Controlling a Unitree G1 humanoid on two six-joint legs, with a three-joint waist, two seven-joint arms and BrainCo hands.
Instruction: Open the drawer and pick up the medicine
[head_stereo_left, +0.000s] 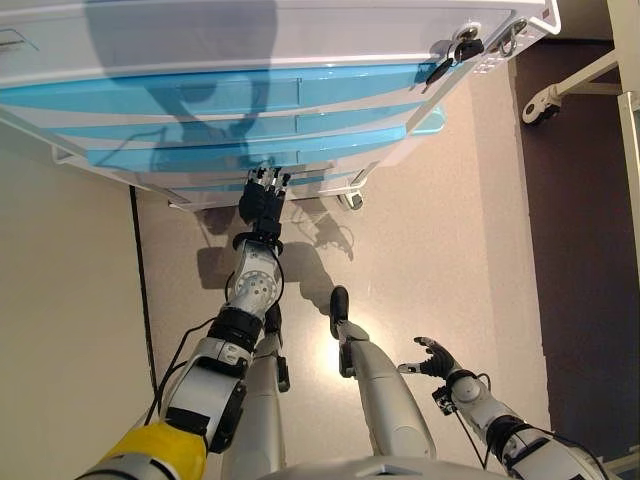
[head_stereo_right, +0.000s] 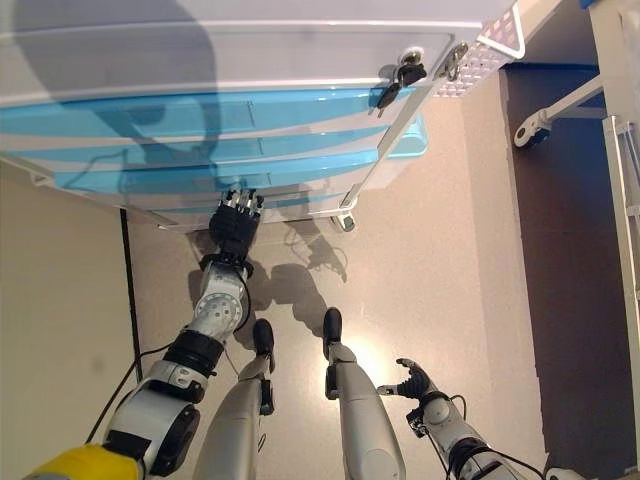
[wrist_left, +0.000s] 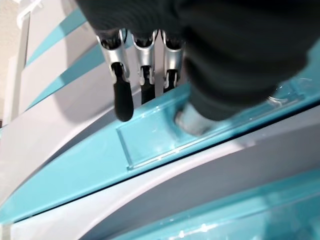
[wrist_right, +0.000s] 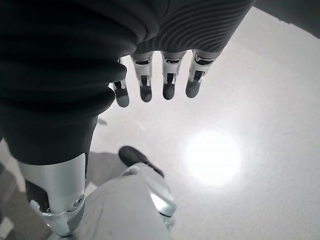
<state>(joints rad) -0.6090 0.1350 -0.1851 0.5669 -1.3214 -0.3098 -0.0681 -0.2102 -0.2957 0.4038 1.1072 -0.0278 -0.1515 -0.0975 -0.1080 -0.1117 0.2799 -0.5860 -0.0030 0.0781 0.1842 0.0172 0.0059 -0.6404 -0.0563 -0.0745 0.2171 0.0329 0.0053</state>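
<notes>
A white cabinet (head_stereo_left: 250, 35) holds several translucent blue drawers, all shut. My left hand (head_stereo_left: 262, 205) reaches to the third blue drawer (head_stereo_left: 320, 180) from the top. In the left wrist view its fingers (wrist_left: 122, 95) are fairly straight, with the dark tips at the lip of the drawer's handle recess (wrist_left: 150, 140). My right hand (head_stereo_left: 435, 358) hangs low at the right, away from the cabinet, with its fingers (wrist_right: 168, 82) relaxed and empty. No medicine shows in any view.
Keys (head_stereo_left: 455, 50) hang from a lock at the cabinet's top right corner. The cabinet stands on casters (head_stereo_left: 352, 200). Another wheeled frame (head_stereo_left: 540, 105) stands at the right over darker floor. A wall (head_stereo_left: 60, 300) runs along the left.
</notes>
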